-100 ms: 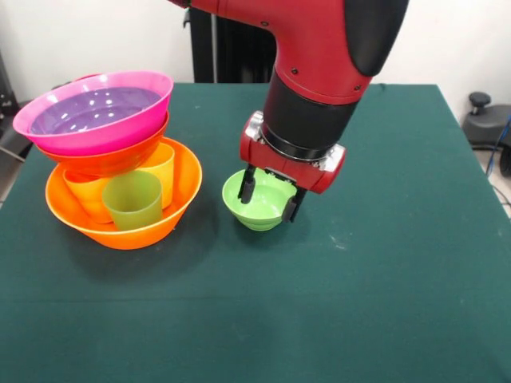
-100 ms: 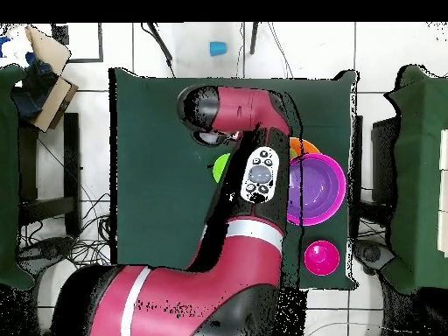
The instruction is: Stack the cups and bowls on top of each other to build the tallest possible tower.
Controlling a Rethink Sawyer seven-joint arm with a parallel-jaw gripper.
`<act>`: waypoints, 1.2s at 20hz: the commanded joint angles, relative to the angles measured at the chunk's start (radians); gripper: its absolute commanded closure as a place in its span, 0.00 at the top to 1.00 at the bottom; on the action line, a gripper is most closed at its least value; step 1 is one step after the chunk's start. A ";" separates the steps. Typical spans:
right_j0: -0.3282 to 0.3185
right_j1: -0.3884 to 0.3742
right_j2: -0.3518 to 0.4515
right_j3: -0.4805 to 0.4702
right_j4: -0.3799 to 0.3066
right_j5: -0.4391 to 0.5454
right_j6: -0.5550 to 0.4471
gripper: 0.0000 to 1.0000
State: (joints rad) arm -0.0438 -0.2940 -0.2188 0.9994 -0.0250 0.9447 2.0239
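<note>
The pincer is spread wide around the small light green plastic bowl, ready to grab it for the tower.

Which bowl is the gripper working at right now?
The small light green bowl, alone on the cloth; the gripper straddles its rim. Most other bowls sit stacked apart.

We are seeing the arm lying across the green table, covering most of a light green bowl; a purple bowl is sitting beside it, a crimson bowl apart.
</note>
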 commanded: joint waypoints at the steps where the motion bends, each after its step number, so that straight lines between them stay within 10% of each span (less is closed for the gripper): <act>1: 0.034 0.016 0.028 0.104 0.003 -0.062 0.198 1.00; 24: 0.070 0.029 0.007 0.170 0.034 -0.153 0.229 1.00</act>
State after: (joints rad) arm 0.0015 -0.2842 -0.2630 1.0605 -0.0141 0.8876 2.0281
